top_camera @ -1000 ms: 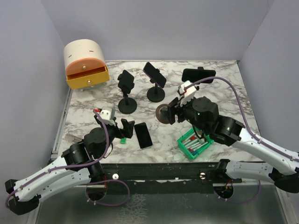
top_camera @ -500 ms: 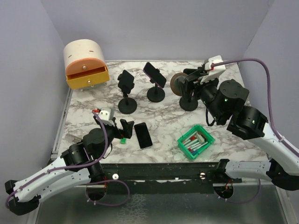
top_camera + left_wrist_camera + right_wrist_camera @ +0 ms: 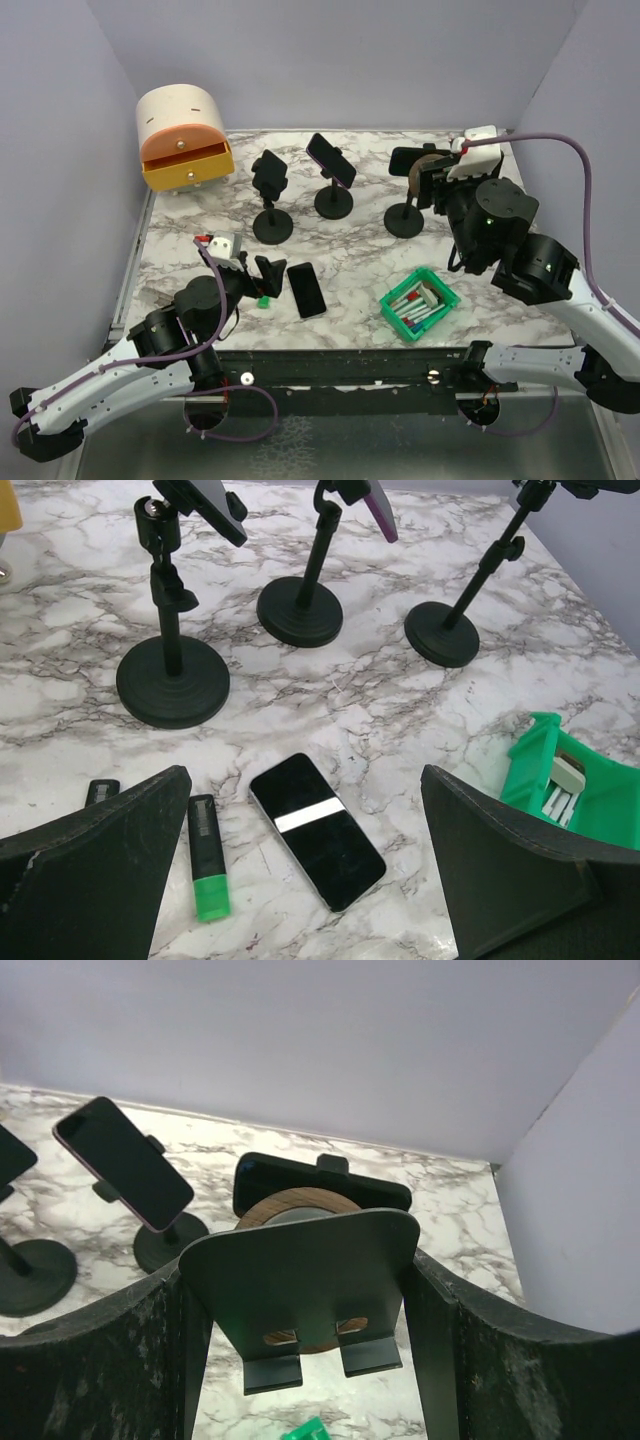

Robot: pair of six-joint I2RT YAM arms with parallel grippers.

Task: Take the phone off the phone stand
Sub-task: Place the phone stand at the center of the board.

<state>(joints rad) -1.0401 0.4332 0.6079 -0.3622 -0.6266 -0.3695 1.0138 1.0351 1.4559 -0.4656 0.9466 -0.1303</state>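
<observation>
A black phone (image 3: 307, 290) lies flat on the marble table, screen up, also seen in the left wrist view (image 3: 317, 828). My left gripper (image 3: 262, 275) hovers just left of it, open and empty (image 3: 300, 815). My right gripper (image 3: 428, 180) is raised at the back right, shut on a dark plate-shaped phone stand (image 3: 300, 1270) with a round wooden base (image 3: 295, 1205). No phone rests on that stand's two lips. It hangs in front of a pole stand (image 3: 406, 218) that carries a black phone (image 3: 322, 1185) held sideways.
Two more pole stands with clamped phones (image 3: 270, 172) (image 3: 331, 160) stand at the back middle. A green highlighter (image 3: 208, 865) lies left of the flat phone. A green bin (image 3: 419, 303) of markers sits front right. A beige box with an open yellow drawer (image 3: 183, 135) is back left.
My right gripper has carried the plate stand from the table's middle up and over to the back right, beside the rightmost pole stand. The left arm and the flat phone have stayed put.
</observation>
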